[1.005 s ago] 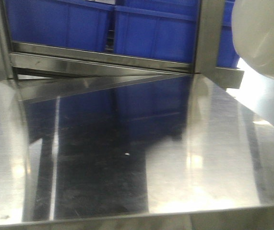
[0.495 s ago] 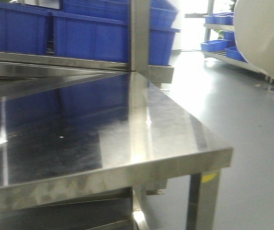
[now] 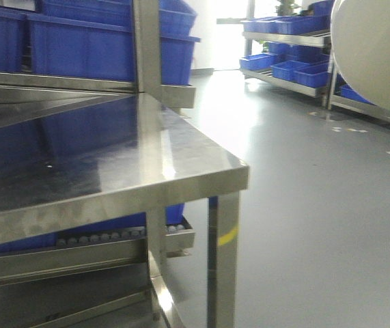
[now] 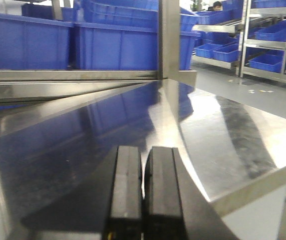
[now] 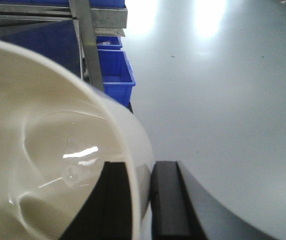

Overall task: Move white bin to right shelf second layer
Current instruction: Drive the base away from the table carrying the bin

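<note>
The white bin [image 3: 375, 55] hangs in the air at the upper right of the front view, above the grey floor. In the right wrist view the white bin [image 5: 42, 150] fills the left half. My right gripper [image 5: 140, 200] is shut on its rim, one finger inside the tub and one outside. My left gripper [image 4: 144, 190] is shut on nothing and hovers low over the steel tabletop [image 4: 223, 130]. The right shelf second layer is in view.
The steel table's corner [image 3: 239, 174] and leg [image 3: 223, 266] stand close at centre, with a roller rail [image 3: 113, 238] beneath. Blue crates [image 3: 78, 41] sit behind an upright post [image 3: 147, 41]. Far racks holding blue crates [image 3: 290, 65] stand across the grey floor [image 3: 331, 225].
The front view has swung to the right: the table has slid left, and its corner, the floor and the far racks have come into view. The white bin stays held at the upper right.
</note>
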### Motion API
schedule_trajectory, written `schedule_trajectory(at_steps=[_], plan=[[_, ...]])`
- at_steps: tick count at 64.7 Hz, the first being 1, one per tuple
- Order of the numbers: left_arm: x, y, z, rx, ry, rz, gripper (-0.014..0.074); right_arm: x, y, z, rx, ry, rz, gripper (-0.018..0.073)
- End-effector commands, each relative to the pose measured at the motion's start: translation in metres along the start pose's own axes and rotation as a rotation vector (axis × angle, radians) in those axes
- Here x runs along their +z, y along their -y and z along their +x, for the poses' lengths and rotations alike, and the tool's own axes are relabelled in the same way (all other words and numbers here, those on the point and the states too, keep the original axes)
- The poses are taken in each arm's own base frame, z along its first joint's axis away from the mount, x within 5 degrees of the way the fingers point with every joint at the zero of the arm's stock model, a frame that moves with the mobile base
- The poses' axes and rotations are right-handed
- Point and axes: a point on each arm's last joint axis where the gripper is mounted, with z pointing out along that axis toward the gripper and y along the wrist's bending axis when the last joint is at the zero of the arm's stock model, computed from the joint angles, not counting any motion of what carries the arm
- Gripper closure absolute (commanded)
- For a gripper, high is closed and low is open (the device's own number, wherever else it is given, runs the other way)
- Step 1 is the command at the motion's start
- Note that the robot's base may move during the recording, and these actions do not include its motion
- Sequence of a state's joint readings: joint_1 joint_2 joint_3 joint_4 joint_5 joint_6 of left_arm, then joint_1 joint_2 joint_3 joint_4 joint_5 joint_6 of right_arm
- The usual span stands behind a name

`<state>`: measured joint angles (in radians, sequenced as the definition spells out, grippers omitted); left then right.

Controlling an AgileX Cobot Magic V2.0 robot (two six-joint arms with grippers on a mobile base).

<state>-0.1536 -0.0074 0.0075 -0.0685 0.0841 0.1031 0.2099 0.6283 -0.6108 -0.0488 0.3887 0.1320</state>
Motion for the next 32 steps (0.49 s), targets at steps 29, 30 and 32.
schedule_trajectory(at_steps=[29, 30, 32], plan=[[0.0002, 0.0, 0.0041, -0.009, 0.061, 0.0, 0.0512, -0.0047, -0.0013, -0.0193, -0.002, 0.135, -0.011, 0.0503], [0.0002, 0.0, 0.0041, -0.009, 0.061, 0.0, 0.0512, -0.0047, -0.0013, -0.0193, -0.002, 0.135, -0.011, 0.0503], [0.0002, 0.0, 0.0041, -0.009, 0.061, 0.0, 0.0512, -0.0047, -0.0013, -0.0193, -0.002, 0.135, -0.011, 0.0503]])
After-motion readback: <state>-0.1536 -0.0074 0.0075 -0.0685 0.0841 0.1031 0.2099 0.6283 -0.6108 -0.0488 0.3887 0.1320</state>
